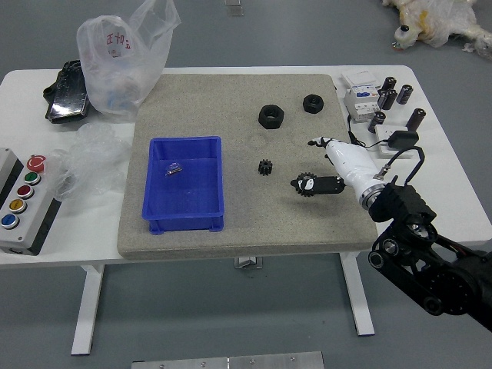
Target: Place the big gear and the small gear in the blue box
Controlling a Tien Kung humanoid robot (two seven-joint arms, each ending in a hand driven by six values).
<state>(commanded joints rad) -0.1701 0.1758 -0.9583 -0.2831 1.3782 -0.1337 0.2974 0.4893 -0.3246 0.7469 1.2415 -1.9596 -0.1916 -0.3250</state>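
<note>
My right hand (327,163) reaches in from the right over the mat, fingers spread and holding nothing. Its lower black digit points left, with the tip at or just above the big gear (307,189); whether they touch I cannot tell. The black small gear (265,167) lies to the left of the big one, apart from the hand. Farther left stands the blue box (185,224), with a small shiny object (174,168) inside. My left arm does not show.
Two black nut-shaped rings (270,117) lie on the grey-beige mat (254,231) toward its far side. Dark cylinders (415,119) and white blocks (361,104) stand at the right. A button panel (23,204), plastic bags (123,61) and a black package (69,92) are at the left.
</note>
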